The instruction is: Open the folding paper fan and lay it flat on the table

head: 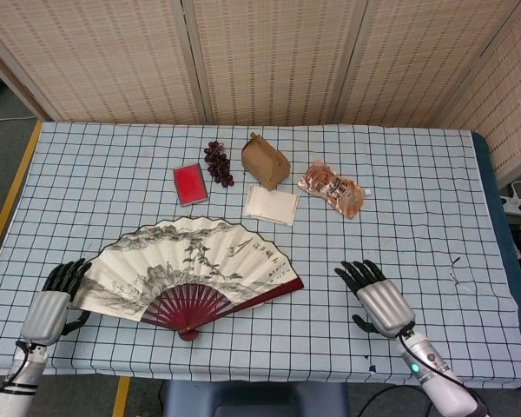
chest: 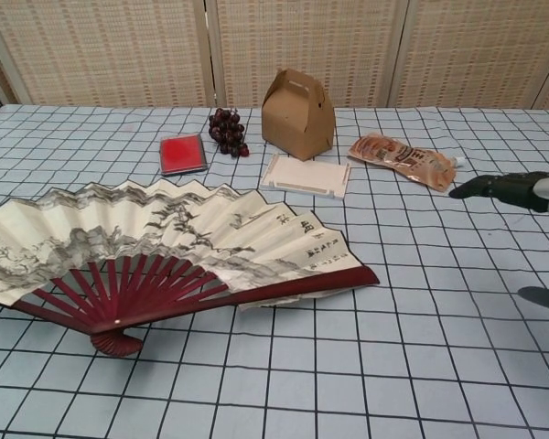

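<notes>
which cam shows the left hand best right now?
Head view. The left hand shows whole at the lower left, its fingers at the left end of the open paper fan; whether they touch the fan cannot be told. The chest view shows none of that hand, only the fan reaching its left frame edge.

paper fan (head: 191, 265) | fully open | tilted, left side raised off table | near front-left edge
</notes>
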Robot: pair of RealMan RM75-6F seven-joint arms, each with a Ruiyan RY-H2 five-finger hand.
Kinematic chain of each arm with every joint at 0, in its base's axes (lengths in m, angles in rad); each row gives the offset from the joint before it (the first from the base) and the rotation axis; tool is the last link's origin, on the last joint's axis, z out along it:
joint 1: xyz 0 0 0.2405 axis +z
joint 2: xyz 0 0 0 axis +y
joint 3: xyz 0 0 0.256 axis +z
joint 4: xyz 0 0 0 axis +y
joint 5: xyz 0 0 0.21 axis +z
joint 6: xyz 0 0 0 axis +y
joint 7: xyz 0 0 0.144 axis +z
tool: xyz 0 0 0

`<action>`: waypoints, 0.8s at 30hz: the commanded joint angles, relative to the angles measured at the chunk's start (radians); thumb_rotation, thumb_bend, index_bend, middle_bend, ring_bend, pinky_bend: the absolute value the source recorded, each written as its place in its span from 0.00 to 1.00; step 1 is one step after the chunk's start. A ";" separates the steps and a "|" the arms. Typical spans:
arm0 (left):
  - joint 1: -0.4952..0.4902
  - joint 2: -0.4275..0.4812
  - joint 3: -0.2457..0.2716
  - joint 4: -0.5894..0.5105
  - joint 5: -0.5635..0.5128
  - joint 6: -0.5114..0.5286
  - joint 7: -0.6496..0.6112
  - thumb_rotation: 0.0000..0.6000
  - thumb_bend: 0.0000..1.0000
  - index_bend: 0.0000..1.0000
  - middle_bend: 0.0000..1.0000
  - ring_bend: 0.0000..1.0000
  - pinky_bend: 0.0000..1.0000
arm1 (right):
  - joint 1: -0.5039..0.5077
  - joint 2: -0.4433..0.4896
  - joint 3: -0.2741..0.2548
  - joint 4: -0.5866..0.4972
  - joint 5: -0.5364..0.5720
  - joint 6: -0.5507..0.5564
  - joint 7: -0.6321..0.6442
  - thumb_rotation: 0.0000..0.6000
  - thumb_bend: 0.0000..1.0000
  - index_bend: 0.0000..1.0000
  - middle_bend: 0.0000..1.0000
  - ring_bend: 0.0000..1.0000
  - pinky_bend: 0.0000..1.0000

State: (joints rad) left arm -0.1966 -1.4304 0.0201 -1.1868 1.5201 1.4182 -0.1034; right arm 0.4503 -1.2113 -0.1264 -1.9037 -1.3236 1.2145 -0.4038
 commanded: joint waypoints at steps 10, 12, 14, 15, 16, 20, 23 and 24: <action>-0.067 0.361 0.140 -0.607 -0.039 -0.321 0.426 1.00 0.38 0.00 0.00 0.00 0.13 | -0.103 0.114 -0.039 0.066 -0.168 0.068 0.243 1.00 0.24 0.00 0.00 0.00 0.00; -0.101 0.385 0.149 -0.654 -0.119 -0.420 0.488 1.00 0.38 0.00 0.00 0.00 0.12 | -0.110 0.124 -0.043 0.075 -0.185 0.066 0.269 1.00 0.24 0.00 0.00 0.00 0.00; -0.131 0.399 0.142 -0.687 -0.180 -0.487 0.484 1.00 0.38 0.00 0.00 0.00 0.11 | -0.116 0.133 -0.046 0.080 -0.197 0.062 0.301 1.00 0.24 0.00 0.00 0.00 0.00; -0.141 0.401 0.124 -0.700 -0.199 -0.493 0.454 1.00 0.38 0.00 0.00 0.00 0.11 | -0.120 0.138 -0.048 0.085 -0.205 0.060 0.321 1.00 0.24 0.00 0.00 0.00 0.00; -0.139 0.396 0.108 -0.693 -0.191 -0.467 0.445 1.00 0.38 0.00 0.00 0.00 0.10 | -0.123 0.142 -0.048 0.090 -0.211 0.061 0.332 1.00 0.24 0.00 0.00 0.00 0.00; -0.089 0.304 0.040 -0.557 -0.125 -0.232 0.607 1.00 0.38 0.00 0.00 0.00 0.07 | -0.138 0.155 -0.053 0.105 -0.235 0.063 0.374 1.00 0.24 0.00 0.00 0.00 0.00; -0.081 0.249 0.007 -0.497 -0.169 -0.170 0.785 1.00 0.37 0.00 0.00 0.00 0.03 | -0.150 0.162 -0.051 0.114 -0.250 0.071 0.393 1.00 0.24 0.00 0.00 0.00 0.00; -0.079 0.240 -0.016 -0.498 -0.204 -0.153 0.814 1.00 0.37 0.00 0.00 0.00 0.03 | -0.155 0.164 -0.052 0.118 -0.256 0.074 0.400 1.00 0.24 0.00 0.00 0.00 0.00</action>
State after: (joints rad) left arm -0.2846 -1.1167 0.0846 -1.7858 1.3629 1.0174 0.4132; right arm 0.2996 -1.0501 -0.1778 -1.7893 -1.5750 1.2850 -0.0085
